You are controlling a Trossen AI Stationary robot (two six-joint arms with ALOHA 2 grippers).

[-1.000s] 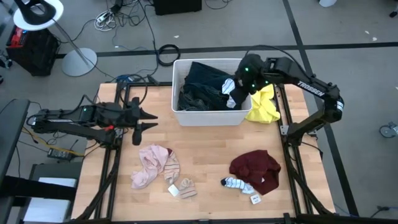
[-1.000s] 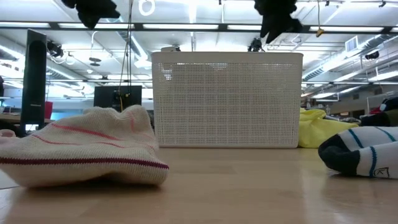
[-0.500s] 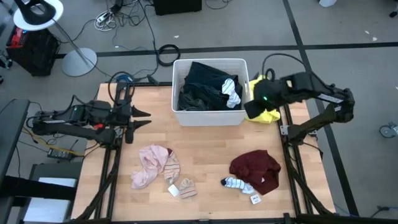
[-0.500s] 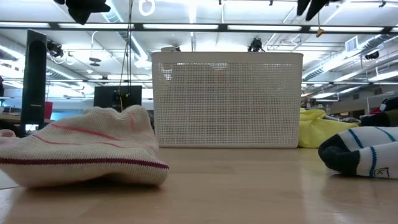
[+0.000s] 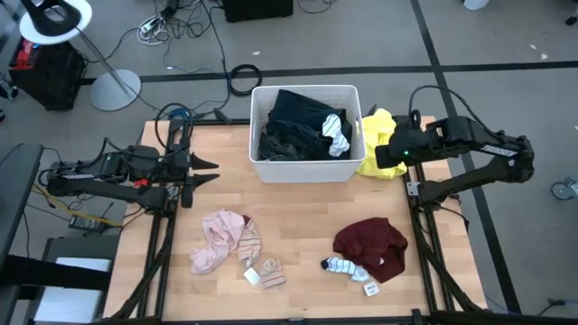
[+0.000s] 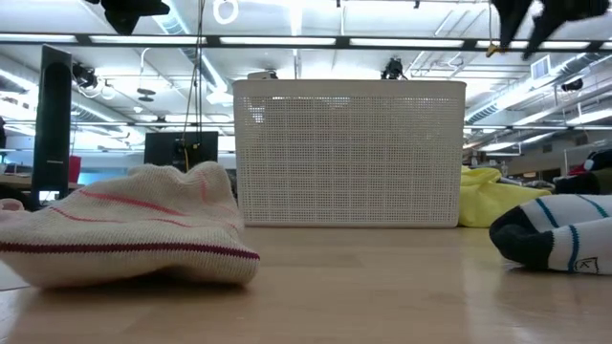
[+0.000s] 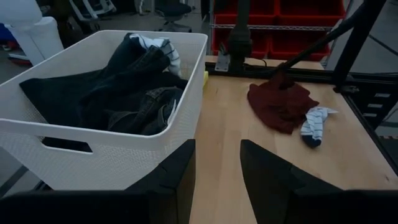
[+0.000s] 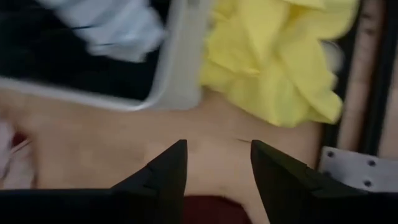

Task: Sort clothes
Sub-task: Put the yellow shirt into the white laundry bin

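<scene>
A white bin [image 5: 307,171] at the table's far middle holds dark garments [image 5: 289,126] and a striped sock [image 5: 336,134]. A yellow garment [image 5: 388,167] lies on the table right of the bin. A maroon garment [image 5: 370,244] and a striped sock [image 5: 339,265] lie near right. A pale pink garment [image 5: 217,239] and small socks [image 5: 264,271] lie near left. My right gripper [image 5: 372,158] hangs open and empty over the yellow garment [image 8: 280,62], beside the bin's right wall [image 8: 177,68]. My left gripper [image 5: 203,171] is open and empty left of the bin [image 7: 124,143].
The table's metal frame rails run along both side edges [image 5: 420,208]. Bare wood lies between the bin and the near garments [image 5: 289,217]. In the low view a cream sock with red stripes [image 6: 124,229] lies close at the left, and the bin [image 6: 349,153] stands behind.
My right gripper has gone from over the bin's right end toward the table's right edge and now hangs over the yellow garment. The striped sock stays in the bin. My left gripper has drawn back a little toward the table's left edge.
</scene>
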